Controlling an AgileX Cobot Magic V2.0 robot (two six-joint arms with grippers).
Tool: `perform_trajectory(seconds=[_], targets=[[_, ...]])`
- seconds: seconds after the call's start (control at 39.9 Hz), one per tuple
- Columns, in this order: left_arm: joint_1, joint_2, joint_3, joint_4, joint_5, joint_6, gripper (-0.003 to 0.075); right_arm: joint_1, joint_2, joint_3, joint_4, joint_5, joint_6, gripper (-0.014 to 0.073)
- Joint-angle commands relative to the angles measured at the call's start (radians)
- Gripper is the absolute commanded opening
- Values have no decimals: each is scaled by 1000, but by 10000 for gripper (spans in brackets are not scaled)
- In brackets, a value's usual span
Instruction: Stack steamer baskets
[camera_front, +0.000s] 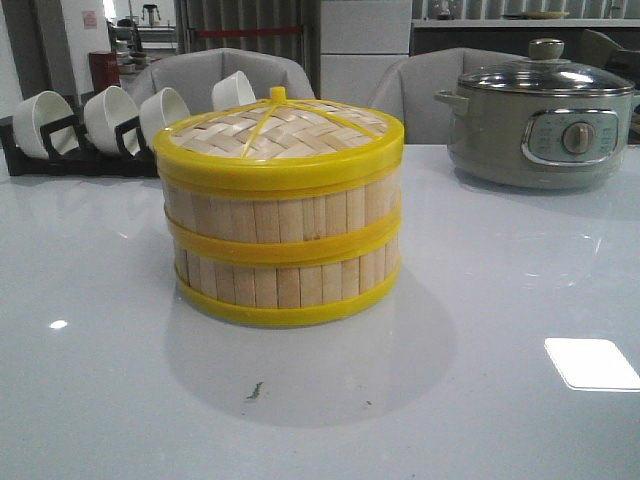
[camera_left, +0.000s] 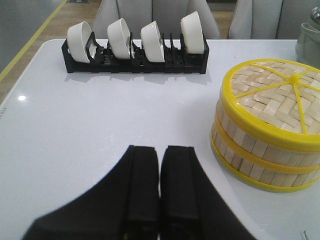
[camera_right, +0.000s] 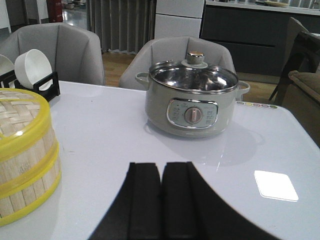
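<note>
Both claws were pressed together and held nothing: the left gripper (camera_left: 159, 165) hung above bare white table (camera_front: 520, 300) just beside the stack, and the right gripper (camera_right: 161, 187) hung between the stack and the grey-green electric pot with its glass lid (camera_right: 192, 100). The two round bamboo-slat steamer baskets with bright yellow rims (camera_front: 282, 250) already sat one on the other at the table's middle, capped by the flat woven bamboo lid with yellow rim and knob (camera_front: 278, 130). Judging from this, the stacking looked finished; doing the closing step well meant keeping both arms clear of the stack and of the black rack of white bowls (camera_left: 135, 47) behind it.
</note>
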Motion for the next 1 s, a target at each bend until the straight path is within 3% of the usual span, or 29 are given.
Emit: perform_trajectory(seconds=[0.0, 0.53, 0.78, 0.98], targets=[[-6, 6, -29, 1, -84, -10, 85, -5, 6, -30, -10, -94, -1, 20], [-6, 6, -25, 22, -108, -10, 85, -5, 6, -30, -10, -94, -1, 20], [49, -60, 141, -19, -424, -10, 85, -5, 6, -30, -10, -93, -1, 20], [152, -201, 325, -33, -486, -10, 85, -5, 6, -30, -10, -93, -1, 20]])
